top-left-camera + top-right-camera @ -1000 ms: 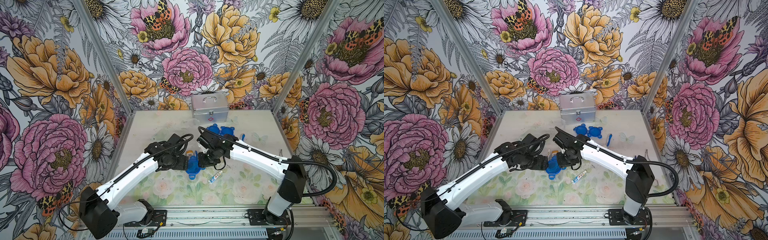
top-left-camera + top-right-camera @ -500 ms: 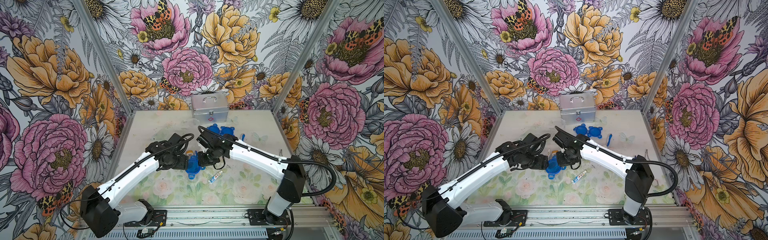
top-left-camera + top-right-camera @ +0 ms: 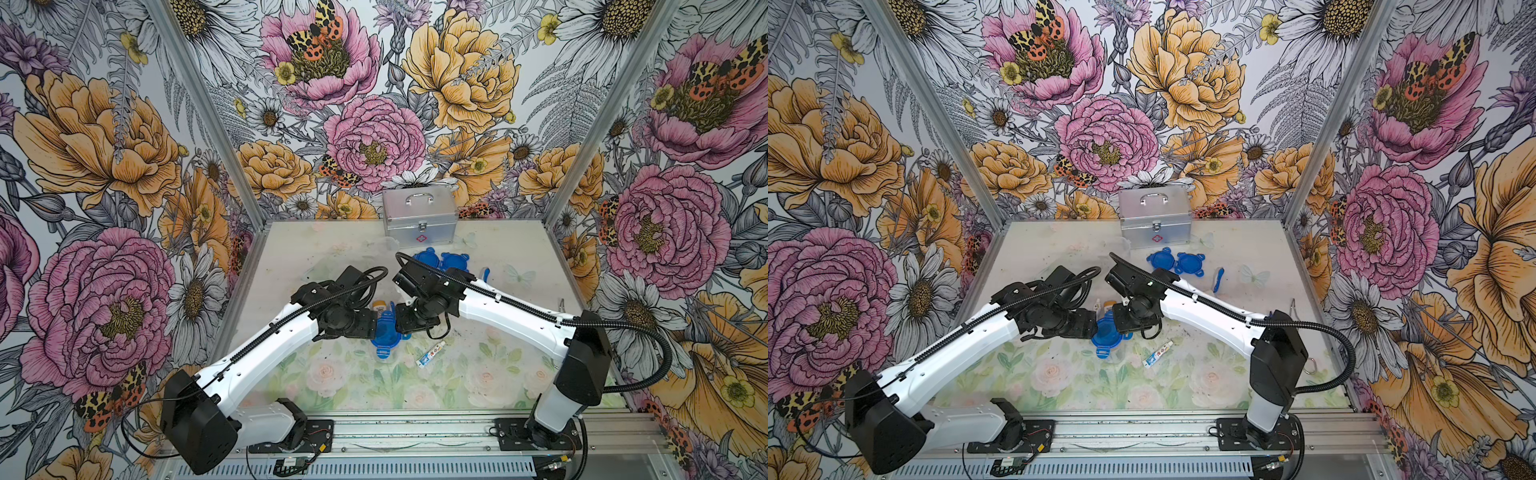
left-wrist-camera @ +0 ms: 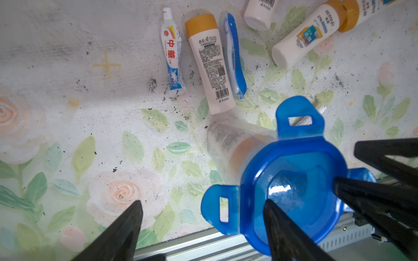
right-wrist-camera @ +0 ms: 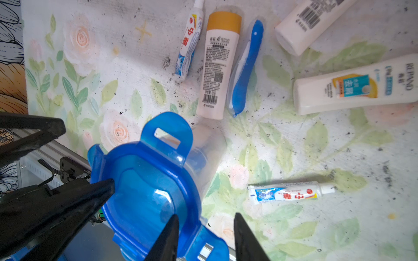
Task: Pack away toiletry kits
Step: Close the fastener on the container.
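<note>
1. The clear cup (image 4: 228,146) stands upright at the counter (image 3: 332,257) centre, with its blue lid (image 3: 385,332) on, between both claws.
2. The left claw (image 4: 202,202) stands wide open and holds nothing; one finger (image 4: 282,226) lies over the lid. The right claw (image 5: 205,214) is partly open, astride a clip tab (image 5: 210,247).
3. Risk: nothing clamps the smooth, tapered cup. We expect it to tip or skid under an off-axis push.
4. Risk: the flexible tabs may spring back unlatched, and the closely spaced claws may collide.
5. Glossy white bottles (image 4: 209,63), a soft crimped tube (image 4: 172,52) and a toothbrush (image 4: 233,54) lie loose at 12 o'clock of the cup. A second tube (image 3: 431,354) lies at 4 o'clock.
</note>
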### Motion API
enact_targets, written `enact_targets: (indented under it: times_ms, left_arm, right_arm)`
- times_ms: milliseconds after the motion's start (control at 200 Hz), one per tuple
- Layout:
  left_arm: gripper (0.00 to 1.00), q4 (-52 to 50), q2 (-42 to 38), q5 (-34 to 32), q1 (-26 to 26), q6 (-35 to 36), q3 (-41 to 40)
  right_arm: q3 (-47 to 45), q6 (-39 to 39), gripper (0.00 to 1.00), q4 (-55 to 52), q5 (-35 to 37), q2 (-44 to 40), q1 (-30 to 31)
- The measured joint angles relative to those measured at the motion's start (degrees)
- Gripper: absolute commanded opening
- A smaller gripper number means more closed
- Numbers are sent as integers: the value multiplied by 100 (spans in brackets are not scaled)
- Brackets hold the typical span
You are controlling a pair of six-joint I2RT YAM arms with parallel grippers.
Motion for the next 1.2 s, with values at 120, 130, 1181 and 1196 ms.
enact_targets:
  times_ms: [120, 130, 1181, 1196]
  left_arm:
    - [82, -223, 0, -9, 9, 48, 225]
    - [82, -238, 0, -11, 7, 48, 251]
    - [54, 175, 459, 791, -46, 323, 289]
    - [54, 199, 450, 817, -33, 319, 269]
  right_arm:
    - [4, 37, 45, -103, 63, -57, 2]
    - [4, 44, 45, -118, 70, -72, 4]
    - [-328, 557, 33, 356, -66, -186, 203]
    - [-345, 564, 33, 382, -76, -197, 201]
